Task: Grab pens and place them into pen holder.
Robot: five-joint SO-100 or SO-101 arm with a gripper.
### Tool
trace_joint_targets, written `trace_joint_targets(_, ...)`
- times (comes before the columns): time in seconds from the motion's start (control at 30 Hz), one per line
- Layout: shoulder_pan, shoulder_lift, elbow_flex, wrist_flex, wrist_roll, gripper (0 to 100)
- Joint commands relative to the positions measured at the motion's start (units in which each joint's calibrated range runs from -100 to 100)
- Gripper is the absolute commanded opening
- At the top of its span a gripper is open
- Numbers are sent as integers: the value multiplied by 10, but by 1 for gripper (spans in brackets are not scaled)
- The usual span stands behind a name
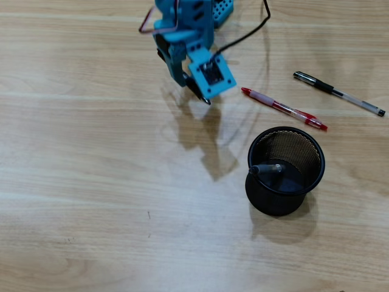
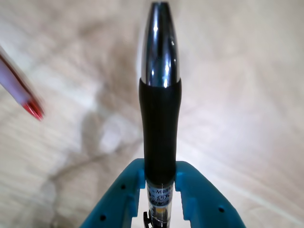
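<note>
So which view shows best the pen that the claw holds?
The wrist view: the black pen with its chrome tip fills the middle, clamped in the claw. In the overhead view only its dark end peeks out below the arm.

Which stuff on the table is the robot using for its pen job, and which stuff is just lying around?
For the job:
- gripper, clamped on a black pen
- red pen on the table
- clear pen on the table
- holder, with one pen already inside

Just lying about:
- nothing; the black cable is part of the robot
</note>
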Motion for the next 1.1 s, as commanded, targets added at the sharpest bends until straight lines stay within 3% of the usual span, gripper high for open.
trace_joint_targets(0.0,-45,-81,-82,0,-40,2)
trace_joint_targets(0.27,-146,-73,-221,-36,-110,2)
trace_joint_targets(0.73,-245,102,-249,-520,-133,2)
trace_joint_targets(1.07,-260,200,-221,-577,-176,2)
